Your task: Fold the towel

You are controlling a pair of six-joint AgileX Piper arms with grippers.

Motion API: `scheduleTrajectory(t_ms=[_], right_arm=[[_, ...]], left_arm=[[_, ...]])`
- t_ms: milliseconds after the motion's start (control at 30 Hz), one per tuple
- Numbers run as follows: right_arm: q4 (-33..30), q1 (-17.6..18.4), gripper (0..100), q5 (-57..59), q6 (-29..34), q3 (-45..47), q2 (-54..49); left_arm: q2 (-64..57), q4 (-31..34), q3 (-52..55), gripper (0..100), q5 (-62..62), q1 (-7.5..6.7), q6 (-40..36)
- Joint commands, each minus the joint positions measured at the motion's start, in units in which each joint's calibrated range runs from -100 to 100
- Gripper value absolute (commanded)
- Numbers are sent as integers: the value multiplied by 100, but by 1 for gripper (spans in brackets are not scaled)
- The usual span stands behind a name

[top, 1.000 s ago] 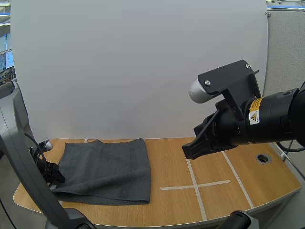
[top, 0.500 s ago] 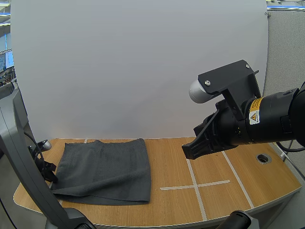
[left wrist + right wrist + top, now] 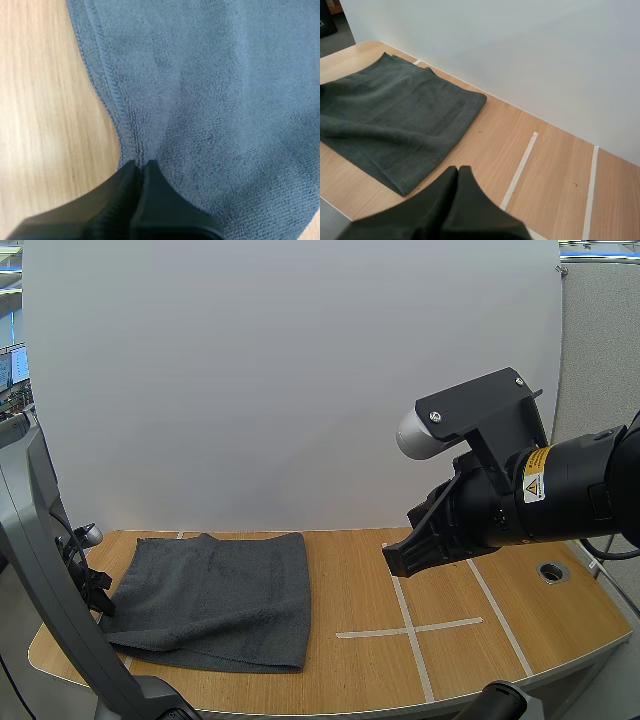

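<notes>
Left wrist view: the left claw (image 3: 138, 165) pinches the towel (image 3: 215, 100) by its stitched edge, right at the tips. The right claw (image 3: 457, 170) is pressed together, empty, well apart from the towel. Next, I think: lift this edge across.

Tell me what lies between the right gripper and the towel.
Nothing but bare wooden table separates the right gripper from the towel, as the high view shows.

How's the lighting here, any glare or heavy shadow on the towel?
High view: even light, no glare, the towel reads dark grey. Left wrist view: it looks paler, blue-grey; the left gripper on its hem is plain black. Right wrist view: soft light, no glare on the table.
</notes>
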Motion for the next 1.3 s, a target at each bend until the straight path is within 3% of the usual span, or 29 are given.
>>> scheduleTrajectory(t_ms=[0,33,100,267,433,667,900,1067,1267], right_arm=[[-13,-21,0,36,-38,4,-11],[-13,-21,0,36,-38,4,-11],[37,-21,0,36,-104,4,-11],[515,-69,0,-25,-420,60,308],[541,-106,0,-270,-420,60,1112],[838,-106,0,-1886,-420,60,2506],[957,-106,0,-2924,-420,60,3564],[1338,-463,0,-3591,-410,60,4362],[2075,-781,0,-3895,-896,60,4665]], left_arm=[[-20,19,-54,42,132,-10,-95],[-20,19,-54,56,132,-10,-95],[-20,19,-54,67,132,-10,-95],[-20,-22,-54,67,132,-10,-95],[-227,-244,-54,67,132,-10,-95],[-1242,-194,-54,67,132,-1,97],[-2367,-1023,-54,67,132,122,588],[-2945,-1418,-54,67,132,129,695],[-3186,-1431,-54,67,132,129,695]])
